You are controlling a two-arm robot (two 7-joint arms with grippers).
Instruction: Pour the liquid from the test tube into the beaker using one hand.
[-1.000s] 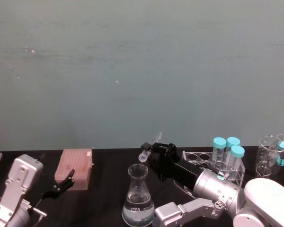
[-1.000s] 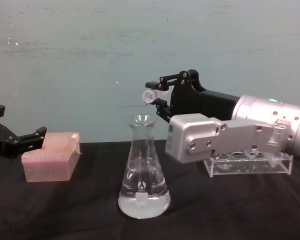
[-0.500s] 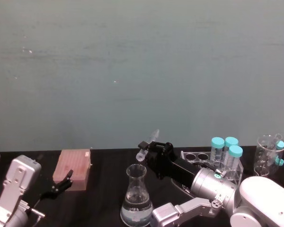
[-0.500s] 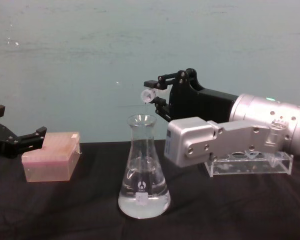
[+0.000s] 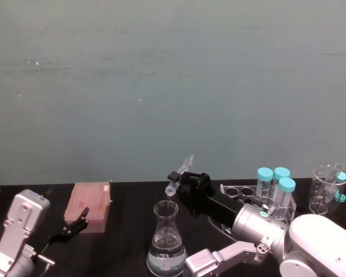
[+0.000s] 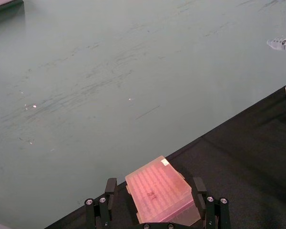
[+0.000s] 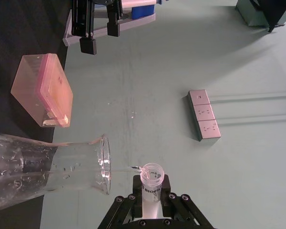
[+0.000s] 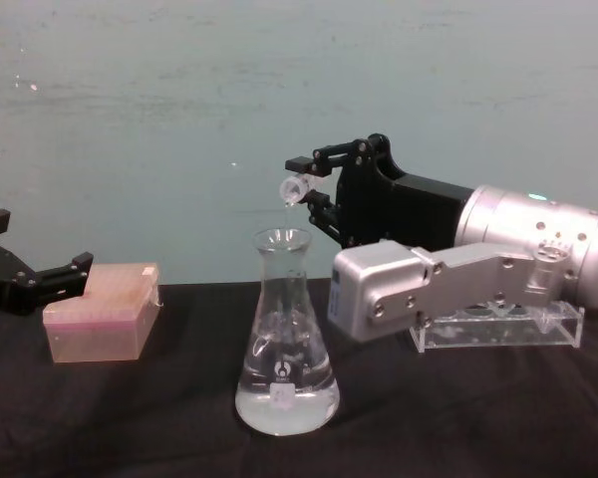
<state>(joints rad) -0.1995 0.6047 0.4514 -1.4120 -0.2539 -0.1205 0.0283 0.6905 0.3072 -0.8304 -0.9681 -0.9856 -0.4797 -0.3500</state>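
The test tube (image 5: 179,175) is a slim clear tube, tilted with its whitish mouth (image 8: 294,188) down, just above the neck of the beaker. My right gripper (image 8: 302,185) is shut on it and reaches in from the right on a silver-grey arm. The beaker (image 8: 286,339) is a tall conical flask standing upright on the black table, with clear liquid (image 8: 286,403) in its base. In the right wrist view a thin thread of liquid (image 7: 128,168) runs from the tube (image 7: 150,183) towards the beaker's mouth (image 7: 105,164). My left gripper (image 8: 40,274) hangs open at the far left.
A pink tip box (image 8: 102,324) lies left of the flask, in front of the left gripper (image 6: 154,191). A clear acrylic rack (image 8: 498,329) with teal-capped tubes (image 5: 275,183) stands behind the right arm. A glass jar (image 5: 328,190) sits at the far right.
The right gripper has tipped the test tube a little steeper, its closed end rising while its mouth stays over the flask. The left arm has not moved.
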